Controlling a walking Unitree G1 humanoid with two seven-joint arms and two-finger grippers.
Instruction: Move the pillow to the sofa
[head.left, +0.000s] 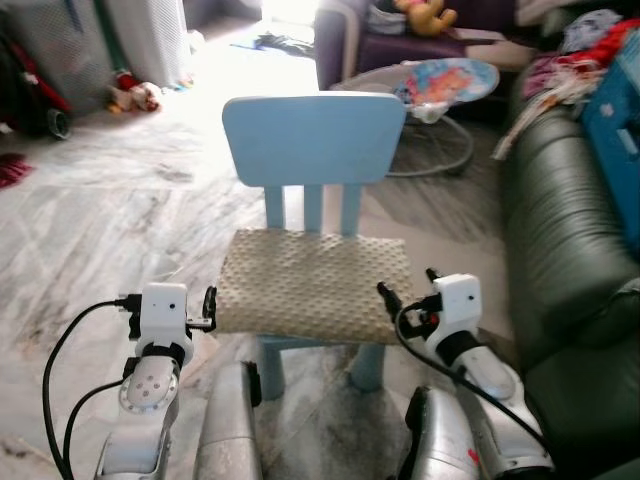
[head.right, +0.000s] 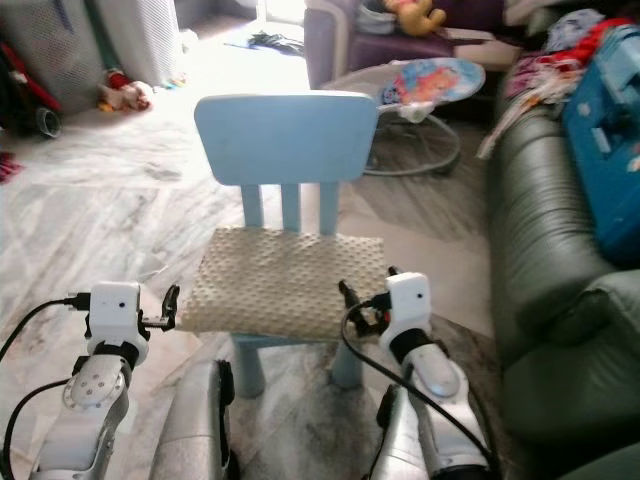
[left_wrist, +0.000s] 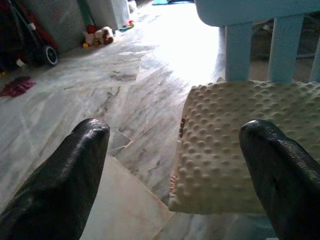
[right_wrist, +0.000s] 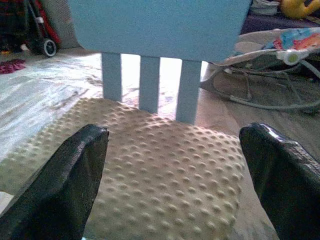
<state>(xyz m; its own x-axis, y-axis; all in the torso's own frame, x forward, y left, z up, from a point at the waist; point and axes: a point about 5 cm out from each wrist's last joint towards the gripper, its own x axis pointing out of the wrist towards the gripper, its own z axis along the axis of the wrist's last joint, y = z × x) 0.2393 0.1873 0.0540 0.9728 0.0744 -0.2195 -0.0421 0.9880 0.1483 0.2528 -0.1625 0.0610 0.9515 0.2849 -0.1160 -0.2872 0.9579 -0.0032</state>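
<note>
Flanking unlabelled pillow (head.left: 312, 283) on blue chair (head.left: 314, 140), both pincers spread

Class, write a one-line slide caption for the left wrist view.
Open left gripper at the corner of a beige dotted pillow lying on a light blue chair, marble floor beyond.

The pillow (head.left: 310, 280) lies on the chair (head.left: 314, 140), sofa (head.left: 565, 230) to its right.

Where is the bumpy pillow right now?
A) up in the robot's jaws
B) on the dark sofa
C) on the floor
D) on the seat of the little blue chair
D: the pillow lies flat on the seat of the blue chair, with the left gripper and right gripper open at its two sides, not holding it.
</note>
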